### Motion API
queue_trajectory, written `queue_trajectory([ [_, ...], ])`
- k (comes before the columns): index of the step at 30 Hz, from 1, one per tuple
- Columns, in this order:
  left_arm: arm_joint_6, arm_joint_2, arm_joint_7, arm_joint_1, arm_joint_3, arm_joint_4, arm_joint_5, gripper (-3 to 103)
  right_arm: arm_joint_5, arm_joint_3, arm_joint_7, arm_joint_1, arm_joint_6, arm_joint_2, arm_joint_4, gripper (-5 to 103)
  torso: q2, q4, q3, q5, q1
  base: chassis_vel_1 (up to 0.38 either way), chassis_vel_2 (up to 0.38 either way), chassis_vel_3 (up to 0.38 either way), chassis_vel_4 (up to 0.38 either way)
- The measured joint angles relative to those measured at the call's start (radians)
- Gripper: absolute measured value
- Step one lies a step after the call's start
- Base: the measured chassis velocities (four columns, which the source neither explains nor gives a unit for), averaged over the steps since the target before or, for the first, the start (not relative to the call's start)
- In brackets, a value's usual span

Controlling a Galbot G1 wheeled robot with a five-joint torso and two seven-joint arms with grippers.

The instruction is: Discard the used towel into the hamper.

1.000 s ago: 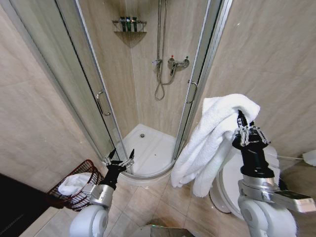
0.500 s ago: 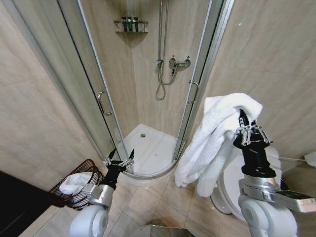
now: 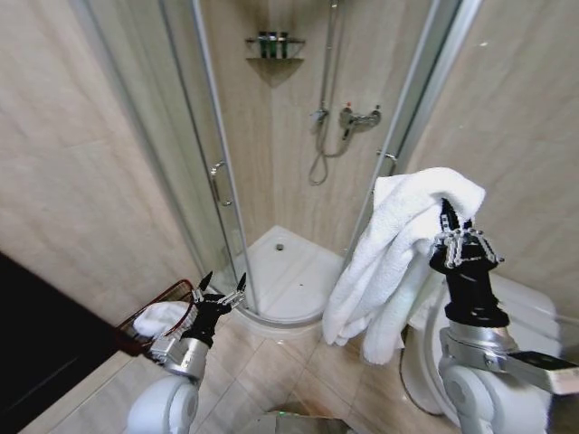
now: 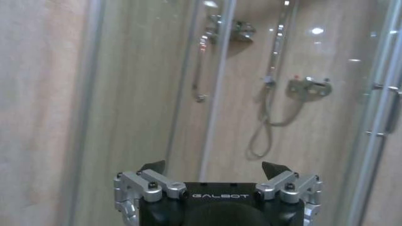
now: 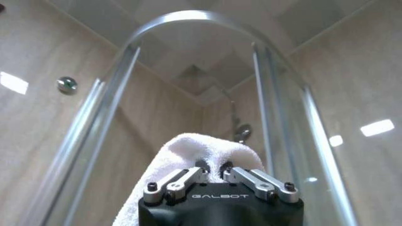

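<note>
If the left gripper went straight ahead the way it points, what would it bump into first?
Probably the shower's glass door. The open left gripper aims at it, though depth is hard to judge.

Head view: high vantage, looking forward and down over both arms into the bathroom corner. It takes in the shower stall (image 3: 298, 181) ahead, the tiled floor (image 3: 289, 380), and the basket (image 3: 161, 318) low at the robot's left.

Left wrist view: sits just behind the left pincer (image 4: 217, 170), close to it, facing level into the shower glass; the hose and tap (image 4: 308, 87) show beyond.

Right wrist view: just behind the right pincer (image 5: 212, 175), tilted steeply upward toward the stall's curved top rail (image 5: 188, 19) and the ceiling; the towel (image 5: 201, 150) is directly in front.

Shared: all three views include the shower stall.
</note>
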Motion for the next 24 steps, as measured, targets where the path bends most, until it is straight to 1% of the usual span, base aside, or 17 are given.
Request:
queue_trajectory([
  [15, 0.000, 0.000, 0.000, 0.000, 0.000, 0.000, 0.000, 100, 0.015, 0.005, -0.004, 0.001, 0.015, -0.006, 0.000, 8, -0.029, 0.0001, -0.016, -0.0001, -0.013, 0.127, 0.121, 0.121, 0.127],
  [21, 0.000, 0.000, 0.000, 0.000, 0.000, 0.000, 0.000, 100, 0.009, 0.006, -0.014, 0.000, 0.018, -0.005, 0.000, 8, -0.031, 0.0003, -0.017, 0.0000, -0.014, 0.064, 0.078, 0.084, 0.083],
  [24, 0.000, 0.000, 0.000, 0.000, 0.000, 0.000, 0.000, 100, 0.008, 0.006, -0.014, -0.001, 0.018, -0.004, 0.000, 8, -0.031, -0.0002, -0.017, 0.0001, -0.014, 0.000, 0.000, 0.000, 0.000],
])
